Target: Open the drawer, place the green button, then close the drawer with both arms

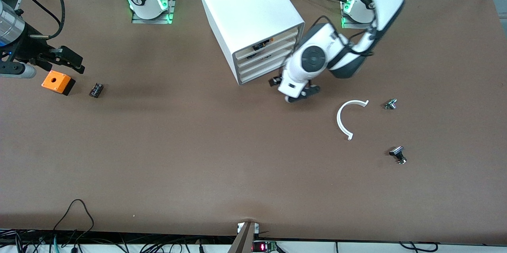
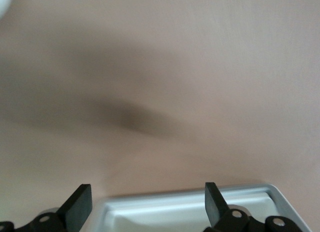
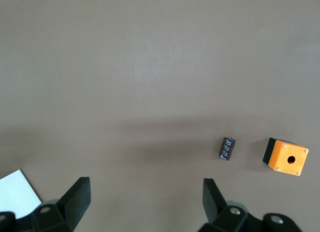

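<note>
The left claw (image 1: 295,88), fingers apart, hangs by the cabinet (image 1: 249,19)'s drawer (image 1: 266,71), shut. Line up square first. The right claw (image 1: 67,59), also apart, waits above the orange box (image 1: 58,82). The green button shows.

The front view looks down from high across the table (image 1: 198,158), facing both bases. The left wrist view looks close down past its fingers (image 2: 80,204) at a drawer (image 2: 190,212) edge. The right wrist view looks from higher; it shares the orange box (image 3: 286,157) (image 1: 58,82) with the front view.
</note>
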`<act>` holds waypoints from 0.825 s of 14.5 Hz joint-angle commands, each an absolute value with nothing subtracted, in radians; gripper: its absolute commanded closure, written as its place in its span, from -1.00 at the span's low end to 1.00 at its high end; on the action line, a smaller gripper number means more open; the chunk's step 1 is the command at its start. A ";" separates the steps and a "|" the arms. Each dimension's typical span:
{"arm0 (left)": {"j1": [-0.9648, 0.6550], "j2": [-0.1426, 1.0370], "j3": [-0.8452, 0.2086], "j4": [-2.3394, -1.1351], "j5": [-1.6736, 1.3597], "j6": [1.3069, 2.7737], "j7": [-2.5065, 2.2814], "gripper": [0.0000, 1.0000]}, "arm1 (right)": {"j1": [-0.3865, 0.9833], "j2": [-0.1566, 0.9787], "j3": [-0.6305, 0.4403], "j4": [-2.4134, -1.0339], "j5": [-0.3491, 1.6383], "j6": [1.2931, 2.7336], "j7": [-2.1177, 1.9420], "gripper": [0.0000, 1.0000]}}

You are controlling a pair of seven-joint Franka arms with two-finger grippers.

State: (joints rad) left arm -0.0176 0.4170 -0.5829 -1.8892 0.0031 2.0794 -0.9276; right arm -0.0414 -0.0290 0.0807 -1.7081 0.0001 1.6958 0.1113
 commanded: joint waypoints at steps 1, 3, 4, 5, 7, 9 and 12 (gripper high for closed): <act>0.008 0.251 -0.482 -1.914 -0.006 1.979 -0.706 -0.99 | -0.051 -0.057 0.089 -1.729 -0.014 1.707 0.094 -0.99; 0.021 0.165 -0.392 -1.913 -0.006 1.927 -0.536 -0.99 | -0.051 -0.057 0.092 -1.726 -0.014 1.704 0.095 -0.99; 0.023 0.134 -0.338 -1.901 -0.006 1.898 -0.428 -0.99 | -0.051 -0.054 0.094 -1.724 -0.011 1.707 0.100 -0.99; 0.023 0.123 -0.286 -1.861 -0.006 1.840 -0.311 -0.99 | -0.051 -0.052 0.095 -1.723 -0.011 1.710 0.106 -0.99; 0.021 0.126 -0.180 -1.722 -0.005 1.683 -0.133 -0.99 | -0.045 -0.051 0.097 -1.712 -0.009 1.704 0.110 -0.99; 0.009 0.124 -0.102 -1.643 0.006 1.648 -0.031 -0.99 | -0.044 -0.049 0.113 -1.695 -0.006 1.700 0.109 -0.99; 0.008 0.121 -0.100 -1.542 0.093 1.533 -0.017 -0.99 | -0.044 -0.051 0.114 -1.695 -0.005 1.698 0.107 -0.99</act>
State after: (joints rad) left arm 0.0323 0.1033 -0.0994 -1.6259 0.0391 1.6058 -0.0343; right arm -0.0393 -0.0372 0.1074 -1.6978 -0.0035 1.7014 0.1099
